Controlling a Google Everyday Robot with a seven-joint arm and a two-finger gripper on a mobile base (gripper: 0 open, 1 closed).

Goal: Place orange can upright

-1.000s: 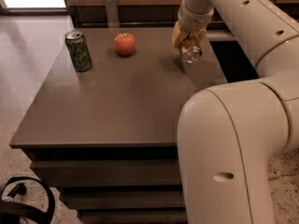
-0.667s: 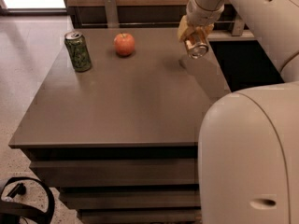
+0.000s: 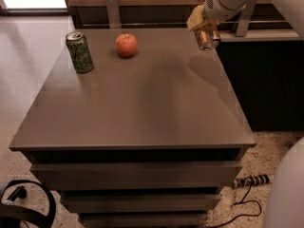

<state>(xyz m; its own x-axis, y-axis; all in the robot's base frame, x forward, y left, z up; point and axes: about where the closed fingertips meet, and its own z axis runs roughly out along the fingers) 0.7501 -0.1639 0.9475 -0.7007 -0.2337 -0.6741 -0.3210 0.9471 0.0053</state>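
My gripper (image 3: 203, 26) is in the air above the far right corner of the grey table (image 3: 137, 108). It is shut on the orange can (image 3: 206, 36). The can hangs tilted, its silver end facing down and toward the camera, well clear of the table top. Its shadow falls on the table just below it. The white arm runs up and out of the top right of the view.
A green can with dark markings (image 3: 80, 52) stands upright at the far left of the table. A red apple (image 3: 126, 45) lies at the far middle. A dark counter (image 3: 266, 80) borders the table on the right. A cable (image 3: 247, 184) lies on the floor.
The gripper has lifted the orange can higher above the table's far right corner. The arm's big white link has swung out of the foreground to the right.
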